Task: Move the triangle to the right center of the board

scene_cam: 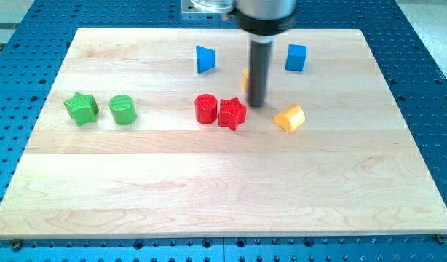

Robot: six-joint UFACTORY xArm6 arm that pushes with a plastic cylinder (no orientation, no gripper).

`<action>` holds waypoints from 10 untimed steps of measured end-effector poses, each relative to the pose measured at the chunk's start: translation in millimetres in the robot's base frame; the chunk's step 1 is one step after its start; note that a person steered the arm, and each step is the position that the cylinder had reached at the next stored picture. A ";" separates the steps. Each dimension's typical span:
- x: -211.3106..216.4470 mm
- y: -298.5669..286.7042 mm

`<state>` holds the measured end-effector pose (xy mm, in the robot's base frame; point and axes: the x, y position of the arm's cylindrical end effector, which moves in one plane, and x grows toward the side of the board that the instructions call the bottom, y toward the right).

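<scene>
Counting blocks on desk (223, 189): two blue, the triangle (204, 59) at top centre and cube (296, 57); two red, cylinder (205, 108) and star (232, 113); two green, star (81, 108) and cylinder (123, 109); two yellow, one (289, 117) clear, one (246, 78) mostly hidden. My tip (257, 104) sits right of the red star; no jaws fitted, nothing held.

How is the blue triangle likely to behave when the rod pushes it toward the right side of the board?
The blue triangle sits flat on the smooth wooden board, so it should slide rather than roll. Its angled faces may make it rotate off my tip, which stands to its lower right, apart from it. It looks small and rigid, probably light.
</scene>
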<state>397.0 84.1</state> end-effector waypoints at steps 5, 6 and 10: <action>-56.3 -92.8; -58.9 -143.1; -99.2 -241.1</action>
<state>297.8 -156.9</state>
